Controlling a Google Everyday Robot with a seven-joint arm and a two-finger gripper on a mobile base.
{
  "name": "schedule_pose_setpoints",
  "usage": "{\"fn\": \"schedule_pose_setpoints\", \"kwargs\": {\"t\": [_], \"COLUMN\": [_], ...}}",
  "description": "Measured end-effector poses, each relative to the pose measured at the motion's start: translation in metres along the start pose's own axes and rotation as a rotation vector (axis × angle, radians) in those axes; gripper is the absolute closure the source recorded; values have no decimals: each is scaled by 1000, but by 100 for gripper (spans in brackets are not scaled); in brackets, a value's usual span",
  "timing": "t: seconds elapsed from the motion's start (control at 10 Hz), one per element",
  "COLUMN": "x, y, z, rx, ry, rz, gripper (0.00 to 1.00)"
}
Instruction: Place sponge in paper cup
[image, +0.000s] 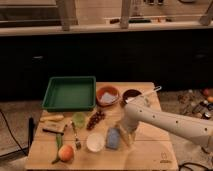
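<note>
Paper cup (95, 142) stands left of the gripper (126, 136). Between them the sponge (113, 138) lies on the table (145, 156), just beside the gripper's left side. The gripper hangs low, jaws wide apart, holding nothing. One risk is that the sponge looks nearly as wide as the cup, so it may catch the rim and tip it.

looks down on a wooden table (150, 156). shows a green tray (70, 93) at back left, a reddish-brown bowl (107, 95) and a dark bowl (131, 94) to its right. nearer the middle, a light-green cup (79, 119) and grapes (96, 119). near the front edge, the paper cup (95, 142) upright, the sponge (113, 138) just right of it. beside the sponge's right edge, the gripper (125, 138), jaws spread wide, on a white arm (167, 123) from the right.
</note>
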Motion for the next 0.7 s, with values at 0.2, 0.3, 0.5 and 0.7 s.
{"fn": "schedule_pose_setpoints", "kwargs": {"t": [0.2, 0.3, 0.5, 0.7], "x": [-13, -19, -28, -37], "y": [-8, -13, -19, -23], "z": [0, 0, 1, 3], "rx": [-8, -12, -28, -45], "ry": [-16, -24, -35, -36], "rz": [-89, -133, -198, -234], "gripper": [20, 20, 22, 38]}}
